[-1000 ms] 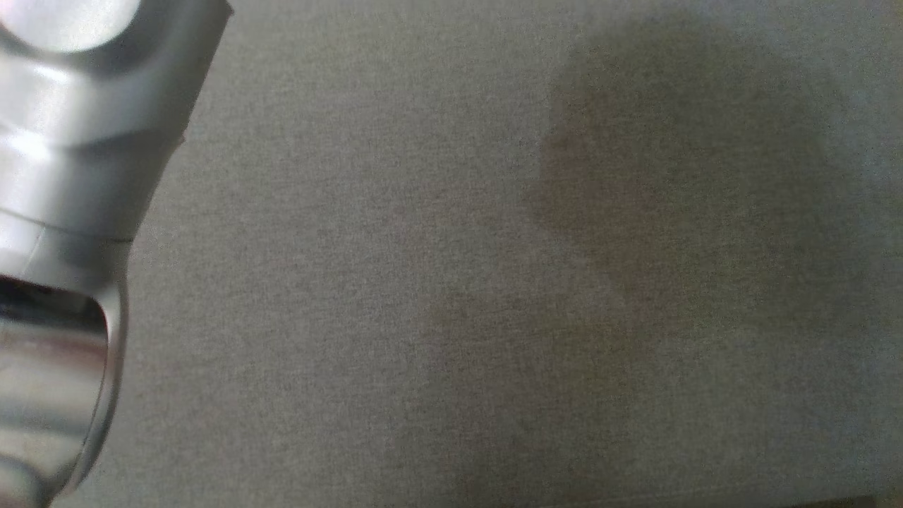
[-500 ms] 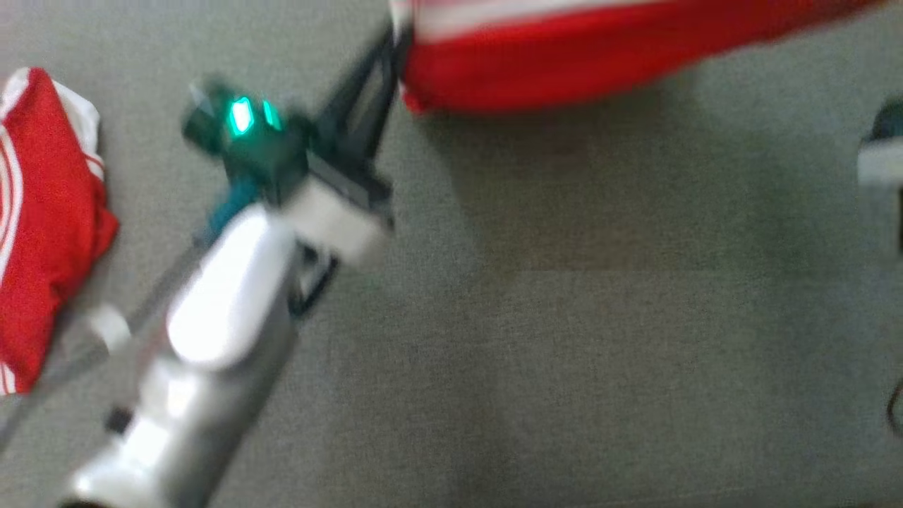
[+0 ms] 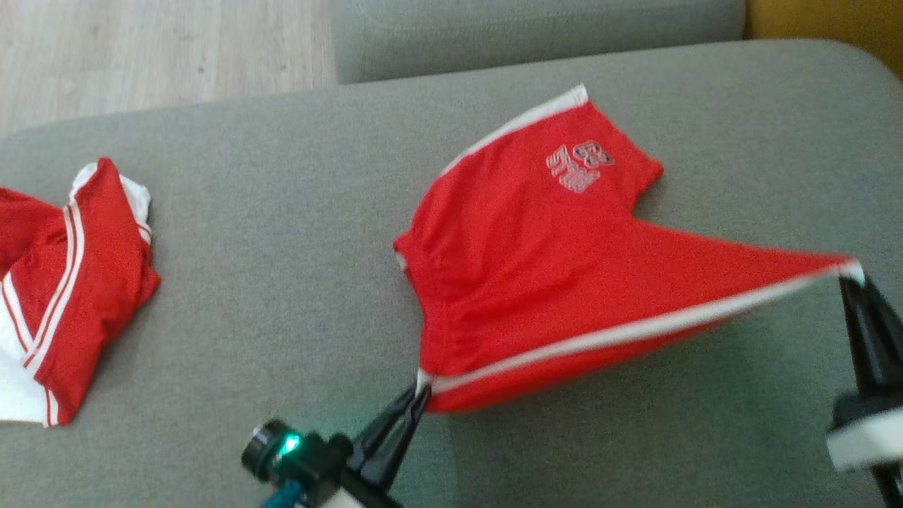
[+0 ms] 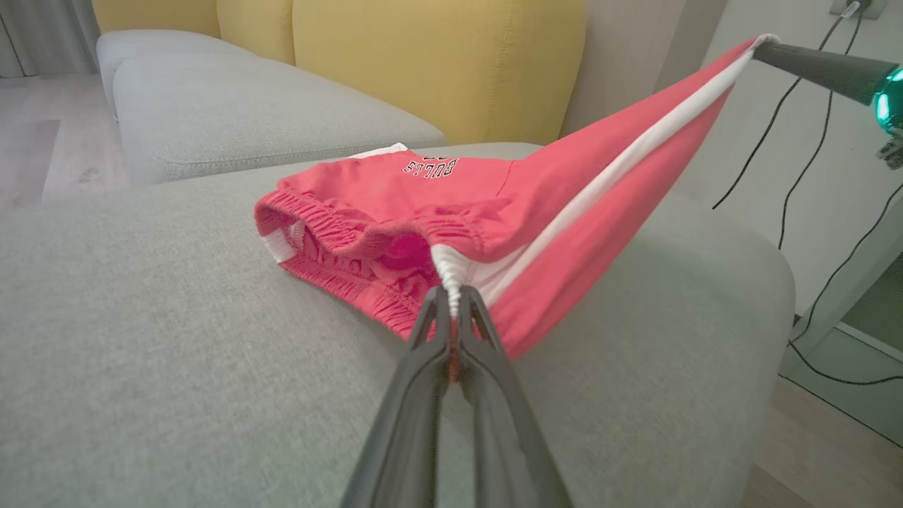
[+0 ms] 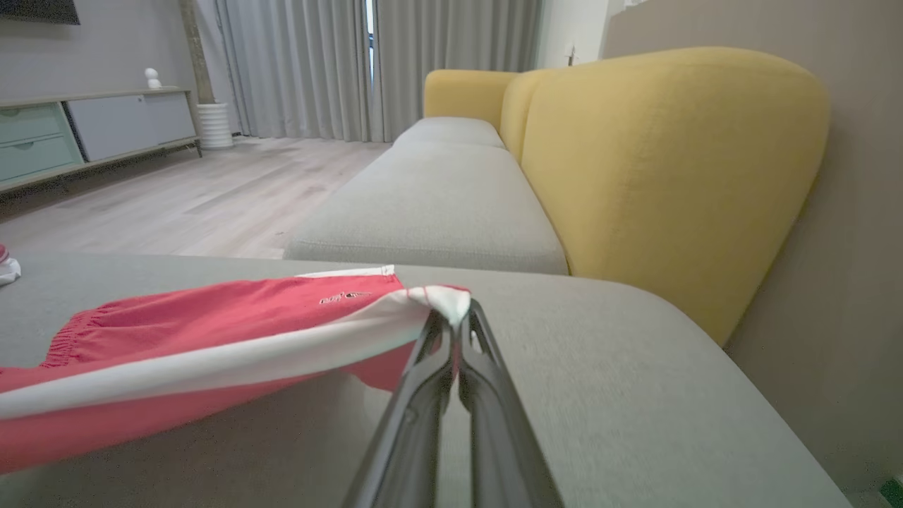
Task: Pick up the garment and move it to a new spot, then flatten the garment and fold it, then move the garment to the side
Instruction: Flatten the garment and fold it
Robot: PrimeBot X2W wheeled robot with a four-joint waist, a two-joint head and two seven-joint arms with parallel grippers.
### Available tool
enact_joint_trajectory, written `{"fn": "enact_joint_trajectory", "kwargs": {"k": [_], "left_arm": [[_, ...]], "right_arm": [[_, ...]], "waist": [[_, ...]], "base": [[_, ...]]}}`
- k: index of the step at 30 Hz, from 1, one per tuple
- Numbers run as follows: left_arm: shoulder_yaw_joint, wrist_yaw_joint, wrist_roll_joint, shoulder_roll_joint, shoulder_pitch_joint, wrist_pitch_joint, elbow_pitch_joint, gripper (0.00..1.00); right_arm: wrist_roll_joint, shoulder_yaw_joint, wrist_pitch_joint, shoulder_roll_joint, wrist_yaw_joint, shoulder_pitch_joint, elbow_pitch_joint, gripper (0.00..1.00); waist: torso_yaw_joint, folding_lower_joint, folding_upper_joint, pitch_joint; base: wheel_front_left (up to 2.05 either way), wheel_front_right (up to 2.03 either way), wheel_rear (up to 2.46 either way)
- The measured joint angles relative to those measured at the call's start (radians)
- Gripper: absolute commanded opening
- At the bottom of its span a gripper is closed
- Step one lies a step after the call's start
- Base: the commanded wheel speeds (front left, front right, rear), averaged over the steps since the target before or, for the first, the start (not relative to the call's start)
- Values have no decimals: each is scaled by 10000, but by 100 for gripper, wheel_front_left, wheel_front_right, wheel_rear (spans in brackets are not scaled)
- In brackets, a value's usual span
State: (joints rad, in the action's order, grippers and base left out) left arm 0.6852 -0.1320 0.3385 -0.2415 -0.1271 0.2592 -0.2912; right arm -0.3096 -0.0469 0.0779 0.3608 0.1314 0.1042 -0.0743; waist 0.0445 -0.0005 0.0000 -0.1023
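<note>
The garment is a pair of red shorts with white side stripes and a printed logo, partly lying on the grey cushion. My left gripper is shut on the waistband corner, near the front of the cushion. My right gripper is shut on the hem corner at the right. The white-striped edge is stretched taut between them and lifted off the cushion, while the far leg with the logo rests flat.
A second red and white garment lies crumpled at the cushion's left end. Wooden floor and another grey seat lie beyond. Yellow backrests stand to the right, and cables hang along the wall past the cushion's end.
The head camera has swung up from bare cushion fabric, bringing both garments and both grippers into view. The red shorts remain gripped at both corners.
</note>
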Motion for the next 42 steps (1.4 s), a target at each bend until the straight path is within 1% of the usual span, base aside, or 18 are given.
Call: {"fn": "enact_joint_trajectory", "kwargs": {"k": [3,6,10,15,18,21,25,30,37,42], "left_arm": [[77,100,-54,-121,560,0,238,0],[261,190,-50,-226,984,-84,573,0],[261,313,86,-282,1387,-182,1127,0],[236,366,451,-194,1379,-487,1390,0],[234,364,732,90,1244,-717,1409,0],[197,355,1062,479,827,-871,1427,0],[-109,347,1582,943,-61,-1101,1298,0],[-314,265,2008,1289,-1100,-1260,811,0],[-639,247,2566,1586,-2202,-1244,-111,0],[-656,161,3049,1801,-2973,-976,-930,0]], "right_arm": [[0,-545,-445,-297,0,1300,-970,0],[35,-1076,-809,-725,0,2112,-1781,0],[107,-1404,-1235,-968,0,2543,-2548,0],[288,-1542,-1402,-1007,0,2567,-2650,0],[301,-1551,-1402,-1009,0,2422,-2257,0],[282,-1603,-1394,-982,0,1867,-1710,0],[105,-1576,-1220,-882,0,645,-1126,0],[52,-1392,-1041,-631,0,-928,-261,0],[-178,-449,-1041,-228,0,-3025,1323,0],[-251,123,-1035,58,0,-4297,2671,0]], "waist": [[-15,1,0,212],[-63,3,0,291],[-105,4,0,314],[-215,5,0,248],[-335,5,0,113],[-480,5,0,-127],[-681,7,0,-513],[-988,7,0,-1042],[-1392,8,0,-1755],[-1703,7,0,-2183]], "base": [[0,0,0],[0,0,0],[0,0,0],[0,0,0],[0,0,0],[0,0,0],[0,0,0],[0,0,0],[0,0,0],[0,0,0]]}}
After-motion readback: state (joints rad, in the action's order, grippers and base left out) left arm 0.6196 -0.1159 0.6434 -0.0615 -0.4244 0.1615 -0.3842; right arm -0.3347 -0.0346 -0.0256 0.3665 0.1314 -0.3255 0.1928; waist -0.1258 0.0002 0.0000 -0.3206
